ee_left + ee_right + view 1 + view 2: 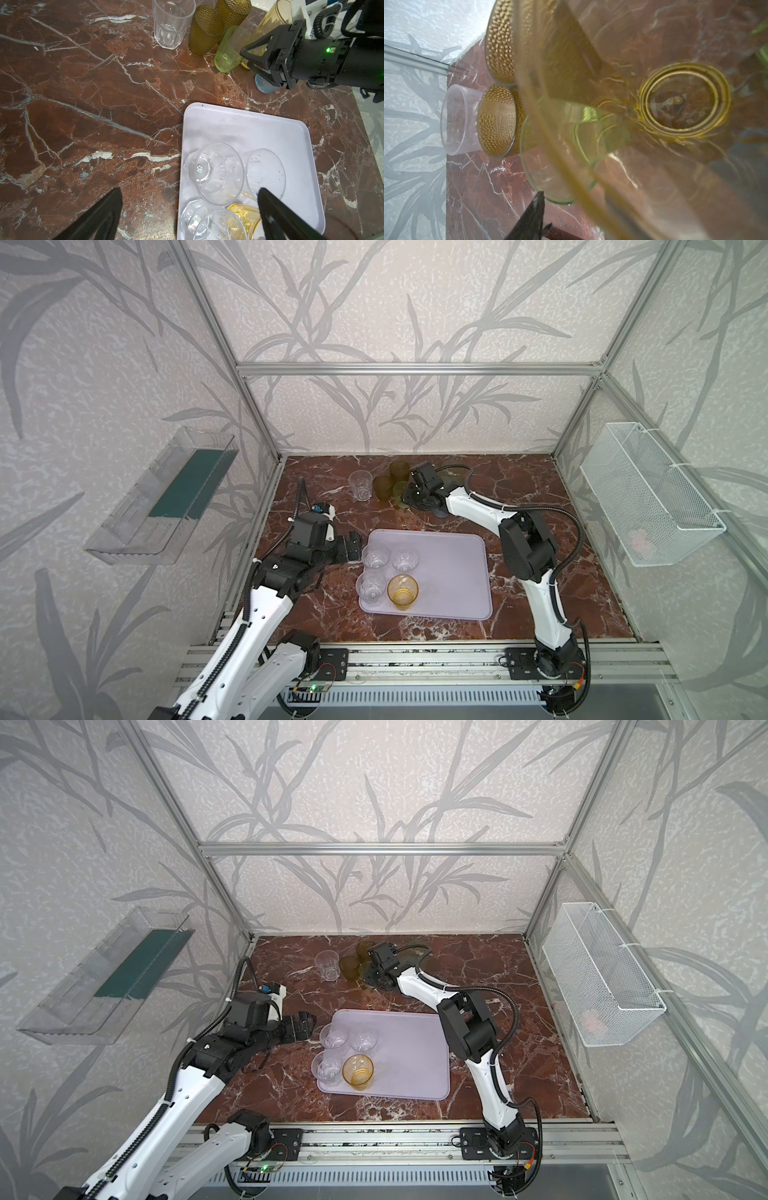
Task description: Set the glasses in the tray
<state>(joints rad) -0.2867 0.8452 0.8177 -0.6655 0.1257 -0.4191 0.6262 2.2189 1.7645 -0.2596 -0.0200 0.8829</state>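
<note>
The right gripper (246,59) is in among the cluster of glasses at the back of the worktop (540,539). Its fingers (267,73) straddle the tall amber glass (268,27). In the right wrist view one finger shows as a dark band through the amber wall and the other lies outside the rim, with the glass's ringed base in the right part of the view. I cannot tell whether the fingers press on the wall or only bracket it. The green glass (228,52) stands just beside the amber one. Two olive-brown dimpled glasses (205,31) stand beside and behind the green glass, and a clear faceted glass (360,485) stands further left. A blue-grey glass (265,86) is mostly hidden behind one finger.

The tray (457,572) sits mid-worktop, well apart from that cluster. It carries three short clear glasses (405,558) and a short amber glass (403,591), all upright and grouped in its left half.

The left gripper (355,548) hangs at the tray's left edge, its fingers spread wide and empty. In the left wrist view one fingertip is over bare worktop and the other is over the tray. The nearest clear glass (216,174) lies between them, just ahead of the tips.
</note>
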